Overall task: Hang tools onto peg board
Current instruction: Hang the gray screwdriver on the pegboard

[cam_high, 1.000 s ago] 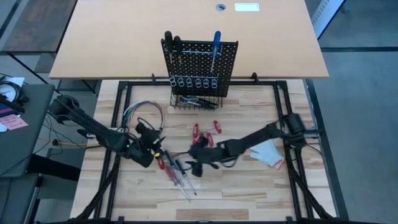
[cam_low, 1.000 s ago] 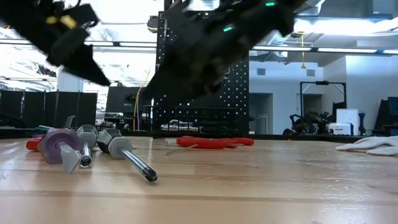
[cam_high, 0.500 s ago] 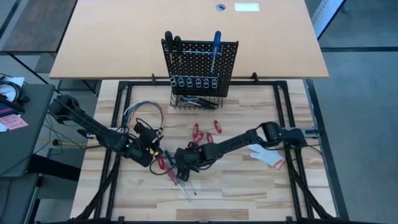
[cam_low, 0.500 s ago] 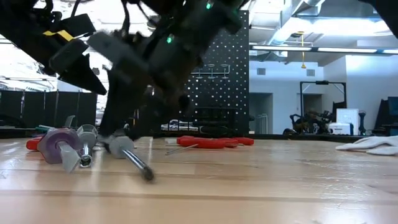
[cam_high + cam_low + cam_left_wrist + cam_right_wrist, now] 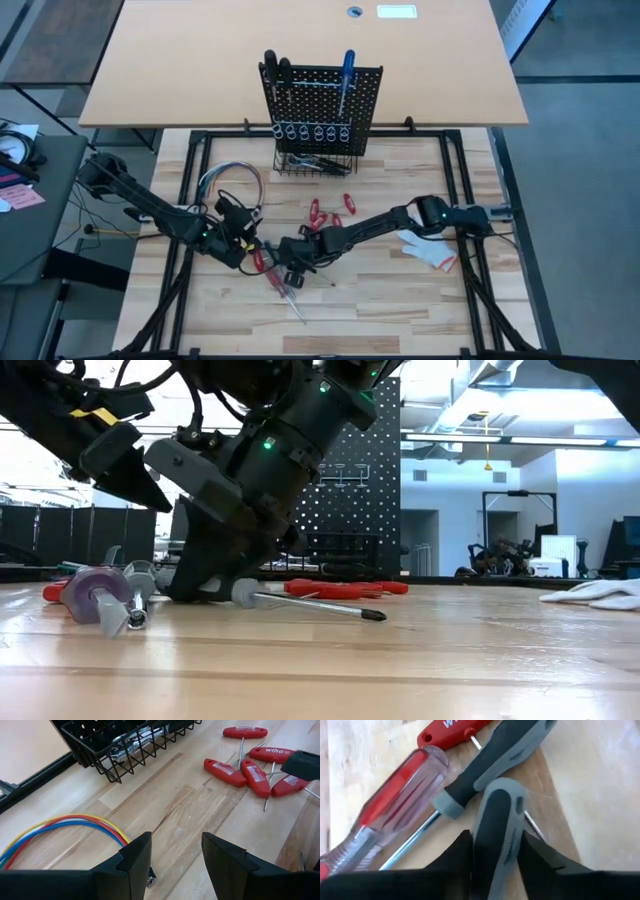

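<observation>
Pick-up step: right gripper [image 5: 291,266] jaws closing on grey-black screwdriver [image 5: 495,827] lying on counter [image 5: 400,300] at 6 o'clock of peg board [image 5: 322,108]; left gripper [image 5: 243,238] idle, jaws open; next: lift w/o slip, carry to board rings

The right claw [image 5: 292,268] has travelled from mid-surface toward the left edge, come down among the loose tools, and closed its fingers on a grey-handled screwdriver [image 5: 300,601], whose shaft has swung round to point toward the right edge.
</observation>
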